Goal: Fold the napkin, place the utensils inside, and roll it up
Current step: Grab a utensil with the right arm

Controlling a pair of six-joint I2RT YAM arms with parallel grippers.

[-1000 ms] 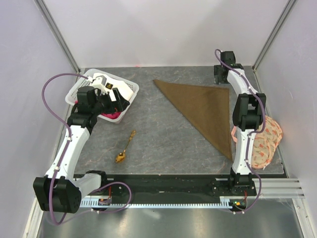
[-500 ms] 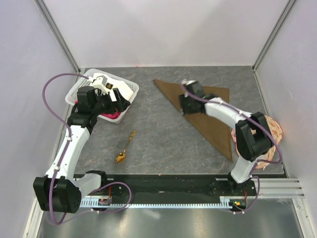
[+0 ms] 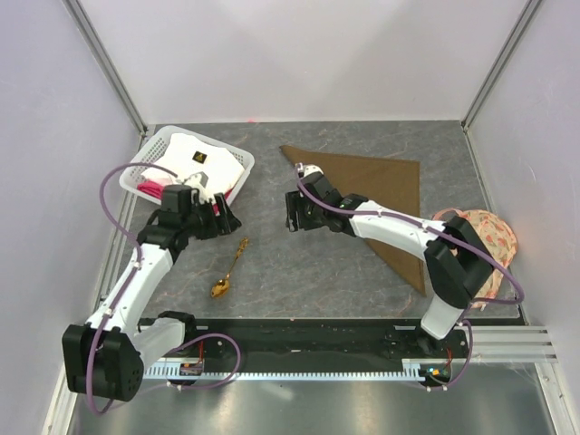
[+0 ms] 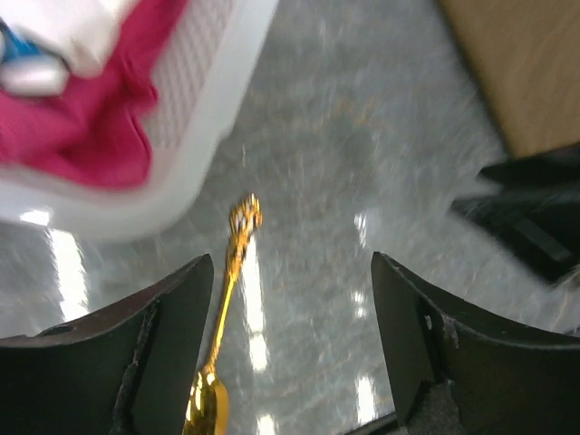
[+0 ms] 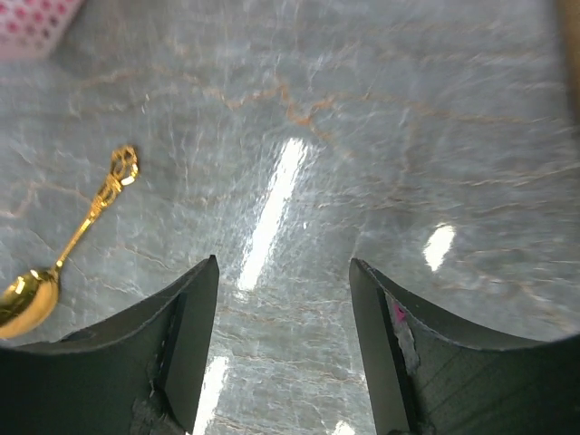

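Both pairs of jaws stand spread, holding nothing. The left jaws hover by the handle end of the gold spoon [image 4: 227, 335], and the right jaws hover over bare worktop [image 3: 299, 263] between spoon and napkin [image 3: 372, 195]. The napkin lies folded into a triangle right of centre, and the spoon lies left of centre, near the white basket [image 3: 149, 154].

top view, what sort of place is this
Probably a robot test booth, not a real dining room: plain white walls box in a grey stone-look table, the left arm and right arm are bolted at its near edge, and a napkin, spoon and basket lie out like props.
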